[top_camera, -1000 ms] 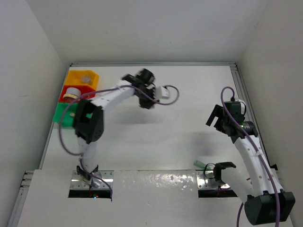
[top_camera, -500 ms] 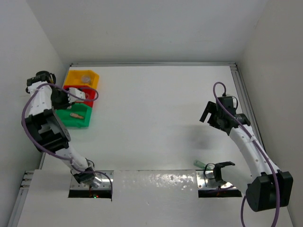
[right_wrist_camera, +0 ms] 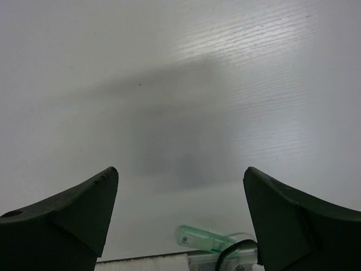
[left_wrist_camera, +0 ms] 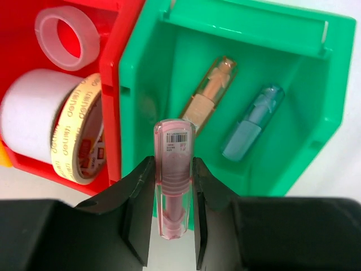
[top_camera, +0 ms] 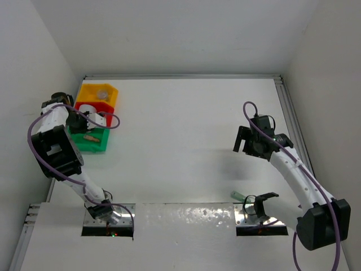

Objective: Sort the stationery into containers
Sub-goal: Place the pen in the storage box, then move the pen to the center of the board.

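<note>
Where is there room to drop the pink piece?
Green bin: bare floor left of the orange capsule, along the red bin wall, and a corner right of the blue capsule. The red bin is crowded with tape rolls.

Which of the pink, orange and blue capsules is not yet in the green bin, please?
The pink one, gripped between the left fingers; the orange and blue ones lie inside the bin.

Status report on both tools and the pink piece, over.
Left tool shut on pink capsule, at edge of green bin. Right tool open, empty. Nothing blocks the drop.
</note>
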Tool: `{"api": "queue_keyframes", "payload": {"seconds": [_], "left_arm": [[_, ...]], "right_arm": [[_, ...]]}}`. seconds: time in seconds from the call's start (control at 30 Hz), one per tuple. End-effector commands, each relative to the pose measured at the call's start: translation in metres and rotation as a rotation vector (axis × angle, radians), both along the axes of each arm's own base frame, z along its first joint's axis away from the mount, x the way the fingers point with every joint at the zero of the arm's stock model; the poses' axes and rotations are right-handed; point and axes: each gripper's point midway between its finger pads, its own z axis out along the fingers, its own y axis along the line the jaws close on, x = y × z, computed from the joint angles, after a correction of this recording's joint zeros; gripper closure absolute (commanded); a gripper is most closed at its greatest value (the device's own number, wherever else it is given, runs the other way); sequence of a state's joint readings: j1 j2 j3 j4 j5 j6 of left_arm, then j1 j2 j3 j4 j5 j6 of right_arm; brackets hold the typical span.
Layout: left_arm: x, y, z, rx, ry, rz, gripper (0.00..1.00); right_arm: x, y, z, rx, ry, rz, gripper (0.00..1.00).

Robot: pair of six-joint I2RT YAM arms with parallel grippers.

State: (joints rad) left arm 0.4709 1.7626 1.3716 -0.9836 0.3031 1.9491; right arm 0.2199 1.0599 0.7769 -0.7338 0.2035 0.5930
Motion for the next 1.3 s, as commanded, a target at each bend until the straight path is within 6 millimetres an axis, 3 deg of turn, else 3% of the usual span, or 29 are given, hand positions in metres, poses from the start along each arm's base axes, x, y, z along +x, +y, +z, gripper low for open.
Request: {"api": "queue_keyframes", "payload": {"seconds": [0.0, 0.03, 0.07, 0.2, 0.37, 0.5, 0.53, 0.63, 0.7, 0.77, 0.87, 1.1, 1.27], "left_arm": [[0.008, -0.005, 0.004, -0.01, -0.046, -0.032, 0.84], [0.007, -0.006, 0.002, -0.011, -0.041, -0.03, 0.75], [0.005, -0.006, 0.002, -0.014, -0.038, -0.025, 0.59], [0.007, -0.007, 0.014, -0.038, -0.08, 0.009, 0.43], [0.015, -0.019, 0.047, -0.122, -0.172, 0.043, 0.42], [0.015, -0.044, 0.079, -0.183, -0.282, 0.009, 0.39], [0.013, -0.051, 0.078, -0.193, -0.289, 0.002, 0.39], [0.012, -0.066, 0.092, -0.243, -0.325, -0.003, 0.38], [0.012, -0.076, 0.096, -0.293, -0.316, -0.001, 0.38], [0.013, -0.081, 0.099, -0.325, -0.313, 0.016, 0.37], [0.014, -0.094, 0.105, -0.372, -0.319, 0.008, 0.38], [0.028, -0.128, 0.124, -0.536, -0.336, 0.107, 0.37], [0.052, -0.154, 0.14, -0.637, -0.389, 0.182, 0.37]], "right_arm": [[-0.005, 0.003, 0.005, -0.001, -0.003, 0.043, 0.09], [-0.006, 0.004, 0.006, 0.002, 0.0, 0.051, 0.09], [-0.009, 0.005, 0.007, 0.002, 0.004, 0.065, 0.09], [-0.032, 0.008, -0.002, 0.009, 0.101, 0.1, 0.08], [-0.07, 0.03, -0.026, 0.127, 0.25, 0.122, 0.14], [-0.093, 0.039, -0.049, 0.162, 0.309, 0.053, 0.21], [-0.096, 0.044, -0.053, 0.184, 0.324, 0.002, 0.22], [-0.09, 0.053, -0.048, 0.234, 0.279, -0.126, 0.26], [-0.076, 0.057, -0.031, 0.293, 0.159, -0.25, 0.26], [-0.063, 0.048, -0.021, 0.307, 0.042, -0.363, 0.25], [-0.061, 0.043, -0.019, 0.379, -0.027, -0.538, 0.25], [-0.105, 0.035, -0.048, 0.404, 0.134, -0.827, 0.23], [-0.126, 0.038, -0.05, 0.42, 0.216, -0.962, 0.22]]}}
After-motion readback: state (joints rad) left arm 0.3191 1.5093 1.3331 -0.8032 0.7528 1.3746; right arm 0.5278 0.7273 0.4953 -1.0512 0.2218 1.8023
